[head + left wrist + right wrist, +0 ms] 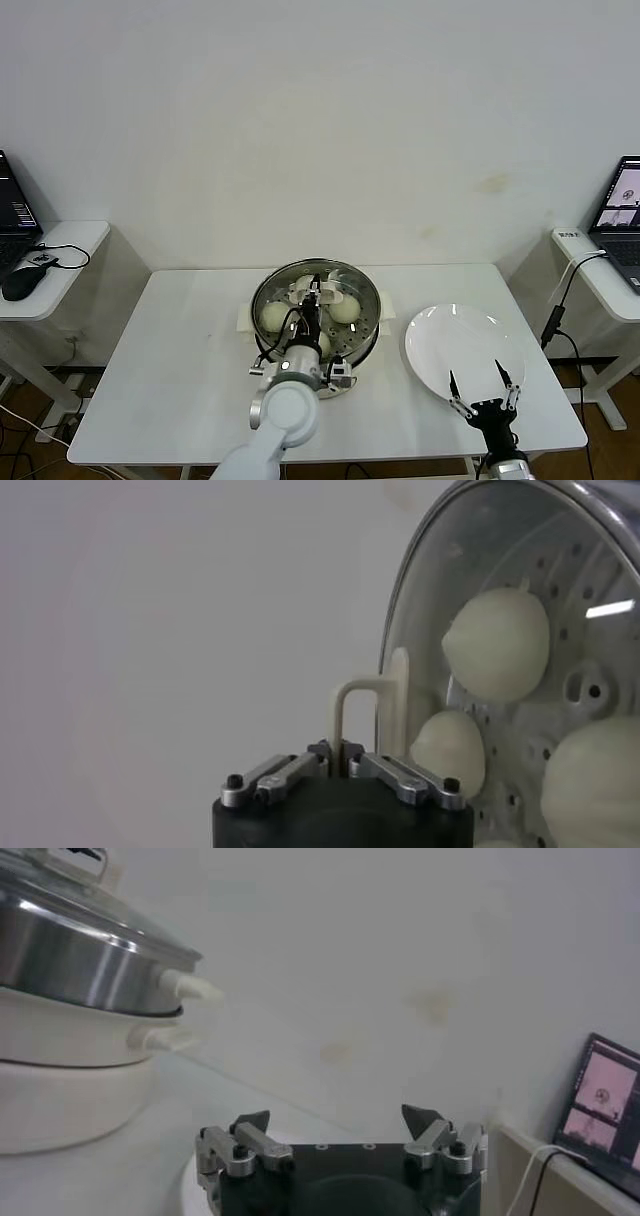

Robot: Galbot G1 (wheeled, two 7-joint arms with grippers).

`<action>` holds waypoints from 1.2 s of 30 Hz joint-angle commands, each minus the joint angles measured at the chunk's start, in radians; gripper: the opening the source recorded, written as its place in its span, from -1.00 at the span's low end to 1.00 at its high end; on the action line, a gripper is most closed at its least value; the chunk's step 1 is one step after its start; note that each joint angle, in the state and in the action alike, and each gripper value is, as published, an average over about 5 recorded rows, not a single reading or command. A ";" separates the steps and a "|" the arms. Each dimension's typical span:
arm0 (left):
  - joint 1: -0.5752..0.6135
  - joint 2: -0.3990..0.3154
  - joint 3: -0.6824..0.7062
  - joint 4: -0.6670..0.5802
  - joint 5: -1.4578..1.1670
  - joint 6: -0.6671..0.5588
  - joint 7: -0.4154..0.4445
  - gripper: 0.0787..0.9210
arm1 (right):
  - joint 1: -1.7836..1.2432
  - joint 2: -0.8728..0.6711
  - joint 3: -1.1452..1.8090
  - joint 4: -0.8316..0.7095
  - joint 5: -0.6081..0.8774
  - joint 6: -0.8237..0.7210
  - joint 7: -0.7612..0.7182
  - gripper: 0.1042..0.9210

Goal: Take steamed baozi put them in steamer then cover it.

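The steel steamer (368, 322) stands mid-table on its cream base (70, 1088), with the glass cover (335, 275) lying on top of it. Through the glass I see four cream-white baozi (274, 316) (345, 309) (323, 344) on the perforated tray; the left wrist view shows them too (497, 643) (450, 750) (595, 780). My left gripper (316, 297) (341, 752) is above the cover's centre, its fingers pressed close on either side of the cream bar handle (365, 695). My right gripper (482, 380) (340, 1116) hangs open and empty over the near edge of the plate.
A bare white plate (450, 335) lies to the right of the steamer. Side desks with laptops (622, 215) flank the table, and a mouse (20, 283) sits on the left one. A cable hangs by the table's right edge.
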 commanded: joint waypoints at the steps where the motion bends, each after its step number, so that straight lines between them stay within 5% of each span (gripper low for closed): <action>1: 0.067 0.057 -0.015 -0.122 -0.034 -0.004 0.000 -0.38 | 0.000 0.000 -0.002 -0.003 -0.002 -0.001 -0.001 0.76; 8: 0.238 0.167 -0.111 -0.373 -0.164 -0.053 -0.068 0.10 | -0.007 -0.002 -0.004 0.000 -0.003 0.000 -0.002 0.76; 15: 0.592 0.213 -0.369 -0.527 -0.638 -0.342 -0.314 0.57 | -0.017 -0.036 -0.016 -0.001 0.062 0.012 -0.013 0.76; 20: 0.787 0.177 -0.668 -0.455 -1.230 -0.607 -0.457 0.75 | -0.019 -0.057 -0.039 0.007 0.119 0.018 -0.028 0.76; 23: 0.861 0.184 -0.763 -0.381 -1.502 -0.653 -0.483 0.76 | -0.032 -0.055 -0.048 0.013 0.137 0.010 -0.036 0.76; 36: 0.935 0.187 -0.714 -0.203 -1.811 -0.784 -0.425 0.77 | -0.130 -0.083 -0.096 0.066 0.227 0.017 -0.070 0.76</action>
